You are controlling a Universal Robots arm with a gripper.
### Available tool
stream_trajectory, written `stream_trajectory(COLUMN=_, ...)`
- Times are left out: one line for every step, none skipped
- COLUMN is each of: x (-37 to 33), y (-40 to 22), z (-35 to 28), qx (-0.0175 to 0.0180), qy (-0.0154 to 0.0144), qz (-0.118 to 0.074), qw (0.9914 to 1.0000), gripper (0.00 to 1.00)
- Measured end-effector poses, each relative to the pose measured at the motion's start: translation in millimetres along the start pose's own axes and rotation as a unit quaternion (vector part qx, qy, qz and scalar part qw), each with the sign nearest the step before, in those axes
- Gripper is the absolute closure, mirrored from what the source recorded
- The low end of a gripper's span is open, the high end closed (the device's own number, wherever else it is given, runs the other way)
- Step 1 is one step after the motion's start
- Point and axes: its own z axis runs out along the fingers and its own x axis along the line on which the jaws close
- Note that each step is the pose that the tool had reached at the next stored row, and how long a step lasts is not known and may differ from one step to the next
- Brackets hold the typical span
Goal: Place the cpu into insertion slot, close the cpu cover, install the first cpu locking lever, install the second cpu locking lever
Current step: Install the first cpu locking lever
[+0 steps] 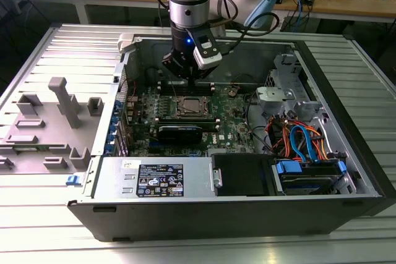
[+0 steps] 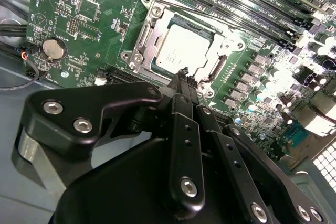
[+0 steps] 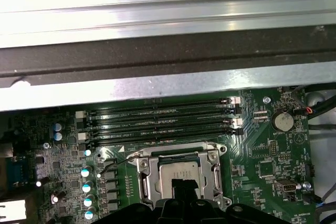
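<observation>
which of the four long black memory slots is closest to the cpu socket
The memory slot running right alongside the insertion slot; the other three lie beyond it, toward the case wall.

My jaws, black, pressed together, tips hanging just above the near edge of the cpu. The cpu sits flat in the insertion slot, silver top showing through the window of the cpu cover, which lies down over it. A thin locking lever runs along the slot's far side, next to the long black memory slots. Can't tell if it is latched. Green motherboard all around, with a coin battery well apart from the slot.
</observation>
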Motion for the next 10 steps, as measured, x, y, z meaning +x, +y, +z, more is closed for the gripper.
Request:
stream_trajectory(x=0.1, y=0.0, z=0.0, qx=0.0, qy=0.0, qz=0.0, qw=1.0, gripper=0.89)
stream_trajectory(x=1.2, y=-0.2, z=-0.1, qx=0.0, qy=0.0, qz=0.0, qw=1.0, gripper=0.89)
stream_trajectory(x=3.4, y=-0.3, z=-0.3, qx=0.0001, qy=0.0, qz=0.0, qw=1.0, gripper=0.89)
stream_trajectory(x=5.4, y=-0.5, z=-0.3, qx=0.0, qy=0.0, qz=0.0, qw=1.0, gripper=0.89)
stream_trajectory(x=7.6, y=-0.7, z=-0.5, qx=0.0, qy=0.0, qz=-0.001, qw=1.0, gripper=0.89)
stream_trajectory(x=8.8, y=-0.8, z=-0.6, qx=-0.0001, qy=0.0, qz=-0.002, qw=1.0, gripper=0.89)
stream_trajectory(x=9.3, y=-0.9, z=-0.6, qx=-0.0003, qy=-0.0001, qz=-0.005, qw=0.99999, gripper=0.89)
stream_trajectory(x=9.6, y=-1.0, z=-0.6, qx=-0.0006, qy=0.0, qz=-0.009, qw=0.99996, gripper=0.89)
stream_trajectory(x=9.5, y=-2.0, z=-0.6, qx=-0.0008, qy=0.0001, qz=-0.011, qw=0.99993, gripper=0.89)
stream_trajectory(x=9.5, y=-2.5, z=-0.6, qx=-0.0009, qy=0.0001, qz=-0.012, qw=0.99993, gripper=0.89)
